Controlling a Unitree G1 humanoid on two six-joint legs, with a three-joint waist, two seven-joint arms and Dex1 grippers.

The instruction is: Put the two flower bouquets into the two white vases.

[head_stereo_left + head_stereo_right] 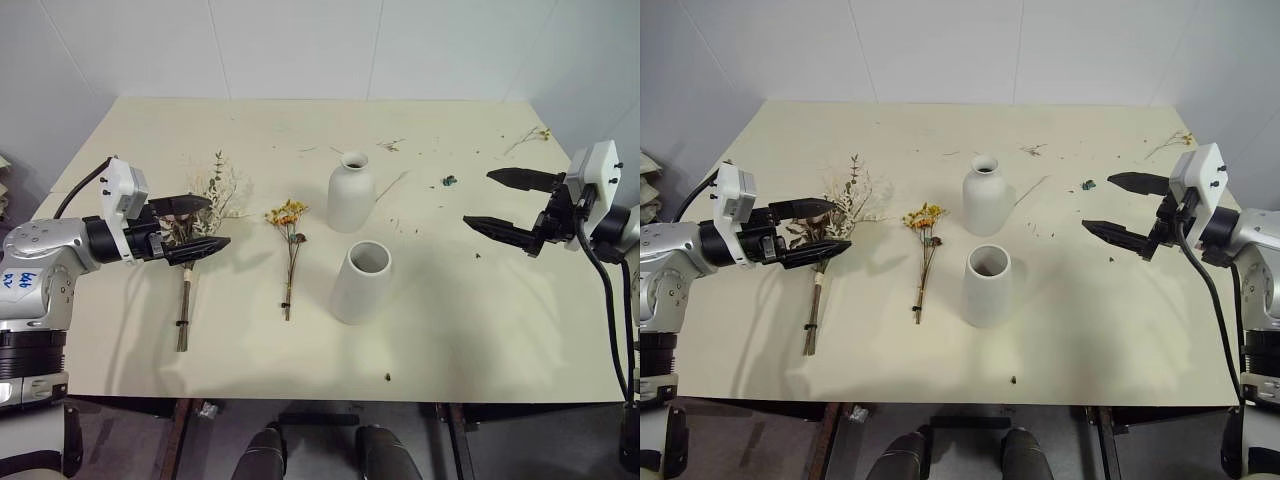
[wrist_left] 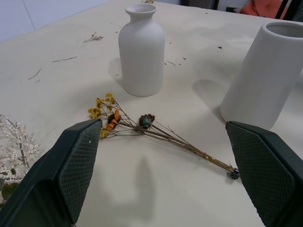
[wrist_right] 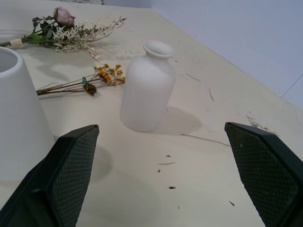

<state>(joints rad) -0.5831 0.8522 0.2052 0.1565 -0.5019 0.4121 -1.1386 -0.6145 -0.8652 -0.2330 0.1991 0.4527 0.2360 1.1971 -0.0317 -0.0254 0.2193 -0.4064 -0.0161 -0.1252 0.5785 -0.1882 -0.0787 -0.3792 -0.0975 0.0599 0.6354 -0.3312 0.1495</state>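
Left gripper [image 1: 200,226] open wide, empty, hovering level above the head of the big rose bouquet [image 1: 200,225], fingers aimed inward toward the table's middle. Right gripper [image 1: 505,202] likewise spread wide and empty, held above bare tabletop near the right edge, well apart from both vases. Rose bouquet flat on the cream table [image 1: 470,330] at the left, white dried sprigs fanned toward the far side, thick brown stem running back toward the near edge. Small yellow-orange bunch [image 1: 289,250] lying just beside it toward the centre, thin stems pointing at the near edge, blooms toward the far side. Bottle-shaped white vase [image 1: 350,192] upright near the table's centre, mouth empty. Wide-mouthed white vase [image 1: 361,283] upright just in front of it, closer to the near edge, also empty. Loose dried bits [image 1: 392,145] scattered across the far right of the table.
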